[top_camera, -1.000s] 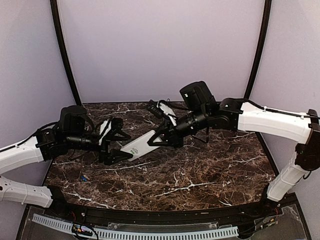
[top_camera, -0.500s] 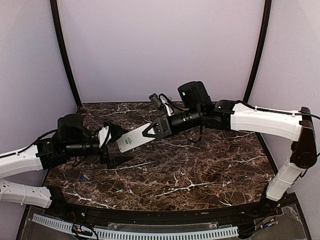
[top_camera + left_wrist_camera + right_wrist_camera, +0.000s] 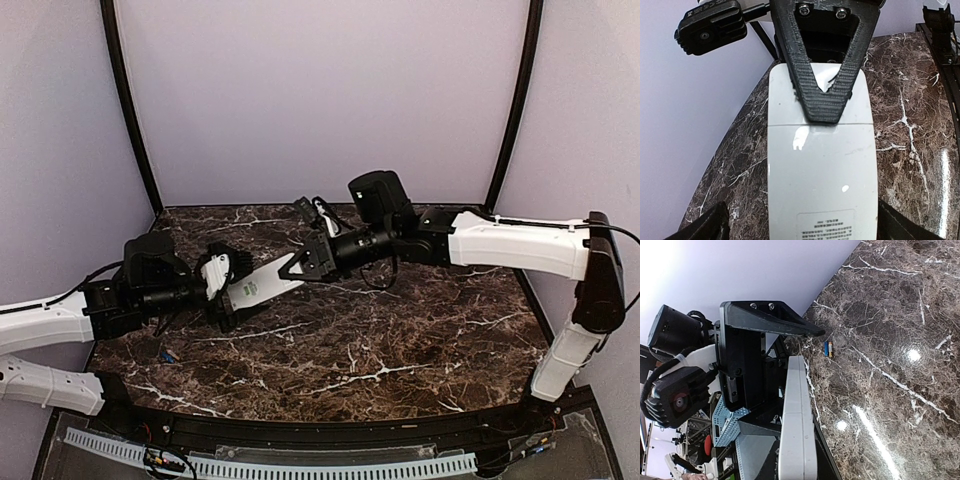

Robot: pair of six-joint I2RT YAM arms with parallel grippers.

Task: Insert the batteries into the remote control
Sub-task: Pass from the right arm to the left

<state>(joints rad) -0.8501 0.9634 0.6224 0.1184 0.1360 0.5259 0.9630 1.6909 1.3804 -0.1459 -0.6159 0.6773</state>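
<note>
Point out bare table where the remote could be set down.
Free: marble table centre and right, between remote control and near edge. Crowded: left-centre, where left gripper and right gripper meet it; batteries lie near-left.

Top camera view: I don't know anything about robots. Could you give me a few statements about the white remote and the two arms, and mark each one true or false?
1. The white rectangular remote control is pinched at one end by the right arm's fingers. True.
2. The left arm's fingers are squeezed shut on the remote. False: they stand wide open, one on either side of its other end.
3. The remote lies flat on the dark brown marble table. False: it is held up above the table.
4. Two small blue batteries lie on the table, apart from the remote. True.
</note>
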